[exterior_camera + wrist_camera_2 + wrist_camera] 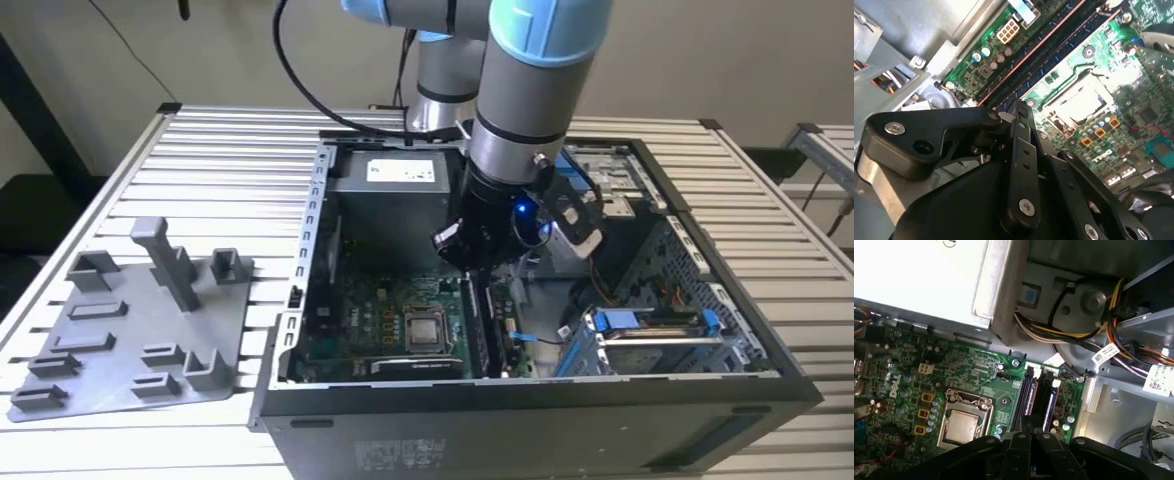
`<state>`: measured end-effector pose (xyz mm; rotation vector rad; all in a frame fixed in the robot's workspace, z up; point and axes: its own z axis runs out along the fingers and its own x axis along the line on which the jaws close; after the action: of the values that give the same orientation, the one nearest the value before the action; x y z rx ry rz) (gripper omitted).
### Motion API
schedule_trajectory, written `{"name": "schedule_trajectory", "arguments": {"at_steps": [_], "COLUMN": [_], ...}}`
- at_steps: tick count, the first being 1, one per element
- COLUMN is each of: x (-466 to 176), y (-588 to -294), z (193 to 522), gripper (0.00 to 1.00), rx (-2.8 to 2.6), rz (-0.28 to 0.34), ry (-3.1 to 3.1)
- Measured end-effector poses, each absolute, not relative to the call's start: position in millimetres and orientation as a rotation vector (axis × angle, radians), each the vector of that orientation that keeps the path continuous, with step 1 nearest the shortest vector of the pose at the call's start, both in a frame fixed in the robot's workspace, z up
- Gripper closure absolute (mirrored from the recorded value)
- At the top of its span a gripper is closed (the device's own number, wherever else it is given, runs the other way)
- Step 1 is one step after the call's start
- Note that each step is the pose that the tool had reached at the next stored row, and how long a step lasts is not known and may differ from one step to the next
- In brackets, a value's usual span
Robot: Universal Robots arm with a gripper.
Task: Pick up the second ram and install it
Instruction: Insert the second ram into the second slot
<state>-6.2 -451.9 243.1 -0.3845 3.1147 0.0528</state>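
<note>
The gripper is lowered inside the open computer case, directly above the memory slots beside the processor socket. Its fingers are closed together over the second ram, which stands in a slot on the motherboard. The power supply and cable bundle lie close behind. The grey fixture tray sits outside the case.

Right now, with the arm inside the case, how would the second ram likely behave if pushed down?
The second ram, below the gripper, looks like a thin flat board, so it is probably stiff along its length and light. It seems to stand on edge at the motherboard slots, so an off-centre push could tilt it.
</note>
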Motion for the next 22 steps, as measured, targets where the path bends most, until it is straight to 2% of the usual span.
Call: {"name": "schedule_trajectory", "arguments": {"at_steps": [8,16,22], "x": [-7,-9,-9], "y": [-454,-484,-485], "z": [242,242,242], "gripper": [0.89,0.89,0.89], "rx": [-0.545,-0.547,-0.547], "rz": [0.053,0.068,0.069], "ry": [3.092,3.09,3.09]}}
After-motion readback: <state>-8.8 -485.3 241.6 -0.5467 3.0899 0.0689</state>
